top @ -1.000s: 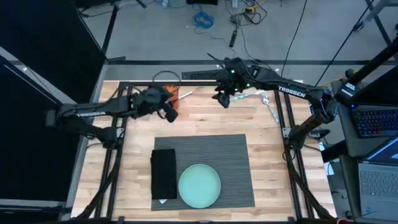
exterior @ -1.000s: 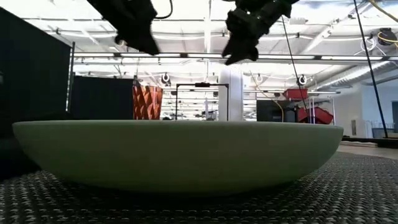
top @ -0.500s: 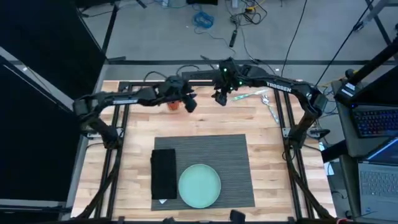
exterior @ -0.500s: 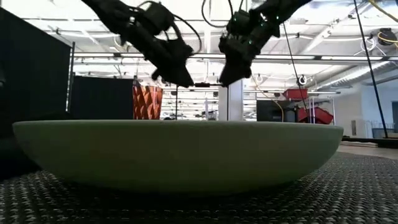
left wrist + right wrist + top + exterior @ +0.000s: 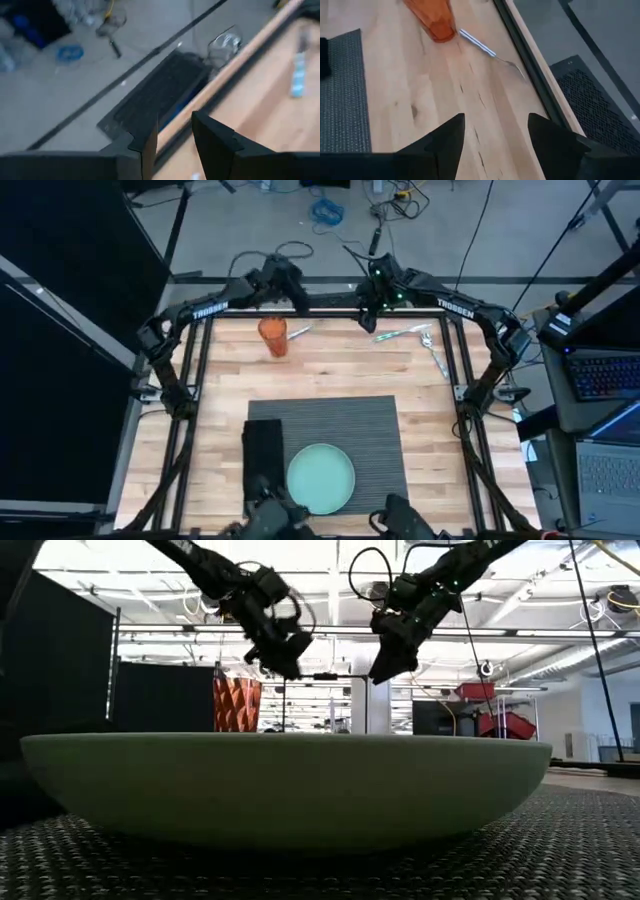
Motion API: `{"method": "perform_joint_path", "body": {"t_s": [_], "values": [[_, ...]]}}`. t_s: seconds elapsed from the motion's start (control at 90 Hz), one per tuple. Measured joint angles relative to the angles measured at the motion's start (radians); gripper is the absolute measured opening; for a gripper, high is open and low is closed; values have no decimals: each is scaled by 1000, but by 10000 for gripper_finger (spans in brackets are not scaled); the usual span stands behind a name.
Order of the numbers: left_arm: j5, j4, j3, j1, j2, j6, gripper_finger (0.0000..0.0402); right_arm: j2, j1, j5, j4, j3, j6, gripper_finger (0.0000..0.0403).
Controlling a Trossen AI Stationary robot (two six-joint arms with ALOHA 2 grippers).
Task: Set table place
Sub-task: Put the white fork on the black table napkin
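The dark grey ribbed placemat lies on the wooden table near its front edge. It carries the pale teal plate and a black folded napkin on its left part. An orange cup stands at the far left, with a fork lying beside it. My left gripper hangs open over the table's far edge, above and beyond the cup. My right gripper is open, raised over the far edge to the right of the cup. Neither holds anything.
More cutlery lies at the far right, with another piece nearer the right edge. The black frame rail runs along the far edge, with cables and floor beyond. Bare wood lies between the cup and the placemat.
My left gripper has swung from the table's left toward the right, past the cup, then toward the far edge. My right gripper has moved toward the far edge. The cup, plate and napkin have stayed in place.
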Motion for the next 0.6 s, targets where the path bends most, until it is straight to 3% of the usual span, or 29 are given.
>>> {"method": "perform_joint_path", "body": {"t_s": [0.167,0.356,0.6], "values": [[22,-60,23,77,-3,-2,108,0,-1,0,-9,0,-19,203],[191,-119,56,163,44,-61,108,-1,0,0,-12,0,-29,203],[192,-207,77,171,130,-7,108,-1,0,0,-1,0,-20,203]]}}
